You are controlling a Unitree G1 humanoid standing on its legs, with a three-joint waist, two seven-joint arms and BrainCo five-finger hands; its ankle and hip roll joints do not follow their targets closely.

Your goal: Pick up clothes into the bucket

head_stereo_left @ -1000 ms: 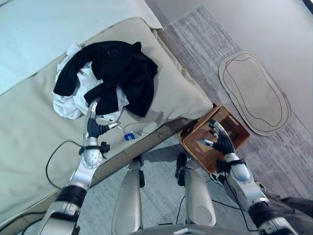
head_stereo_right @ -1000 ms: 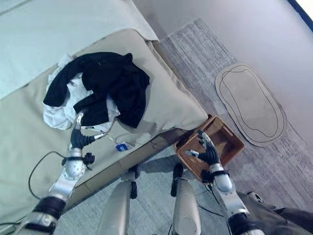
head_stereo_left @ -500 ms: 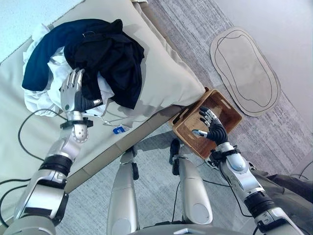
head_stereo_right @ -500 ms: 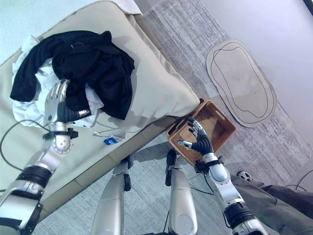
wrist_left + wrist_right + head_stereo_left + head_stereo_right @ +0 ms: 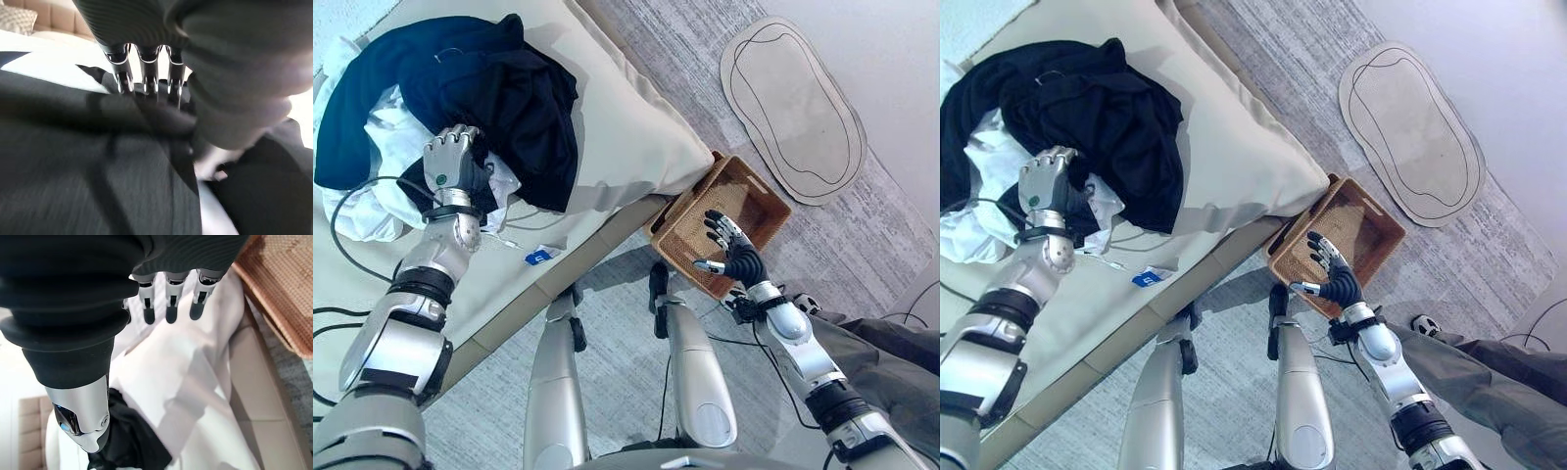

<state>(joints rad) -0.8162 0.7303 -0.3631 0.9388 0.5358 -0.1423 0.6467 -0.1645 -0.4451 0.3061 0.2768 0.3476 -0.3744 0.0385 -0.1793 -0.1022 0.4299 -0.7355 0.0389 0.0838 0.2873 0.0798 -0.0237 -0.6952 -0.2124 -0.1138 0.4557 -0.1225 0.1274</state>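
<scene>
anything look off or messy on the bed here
The black garment and white clothes lie in a crumpled heap on the bed, not in the wicker basket on the floor. The left hand is curled into the black cloth; the right hand is open over the basket.

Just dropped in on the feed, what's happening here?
The robot stands at the edge of a bed with a heap of clothes on it: a black garment lying over white clothes. Its left hand is on the heap with fingers curled into the black garment. Its right hand hangs open over the wicker basket on the floor beside the bed. The basket looks empty, so nothing is in it yet.
</scene>
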